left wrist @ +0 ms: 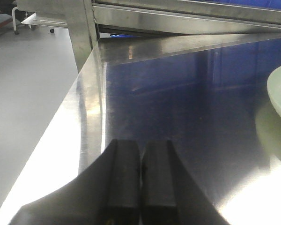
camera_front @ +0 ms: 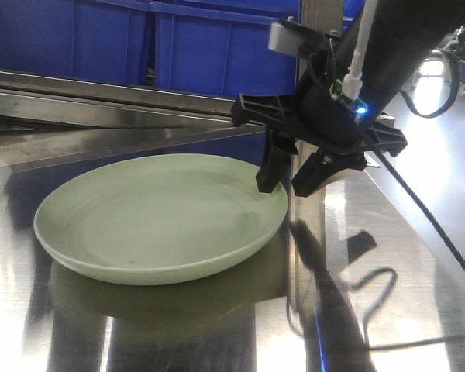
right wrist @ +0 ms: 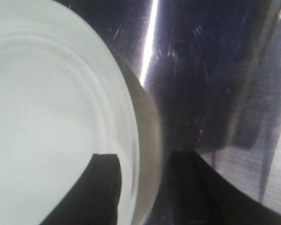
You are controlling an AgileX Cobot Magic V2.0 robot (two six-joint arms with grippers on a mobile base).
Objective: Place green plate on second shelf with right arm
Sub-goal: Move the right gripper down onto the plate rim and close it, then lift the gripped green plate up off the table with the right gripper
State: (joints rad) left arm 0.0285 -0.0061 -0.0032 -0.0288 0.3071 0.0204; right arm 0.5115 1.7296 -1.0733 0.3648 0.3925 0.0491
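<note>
The round, shallow, pale sage-green plate (camera_front: 159, 217) carries faint concentric rings of the same green (clearest in the right wrist view). The matt black plastic right gripper (camera_front: 285, 184) bears a small blue light (camera_front: 359, 111) and a white cable (camera_front: 362, 46). The silver, mirror-bright steel table (camera_front: 387, 294) reflects the deep blue plastic crates (camera_front: 209, 46) as dark blue patches. The left gripper (left wrist: 140, 190) is black too.

Plate (camera_front: 159, 217): pale green, smooth, soft satin sheen. Plastic or glazed ware, cannot tell which.
Shelf (camera_front: 217, 333): bare stainless metal, polished, mirrors the plate and arm. Fine scratches show in the right wrist view.
Right gripper (camera_front: 285, 187): black plastic, matt, ribbed bracket.
Left gripper (left wrist: 140, 150): black, matt, smooth-faced.
Bins (camera_front: 217, 46): blue plastic, slight gloss.
</note>
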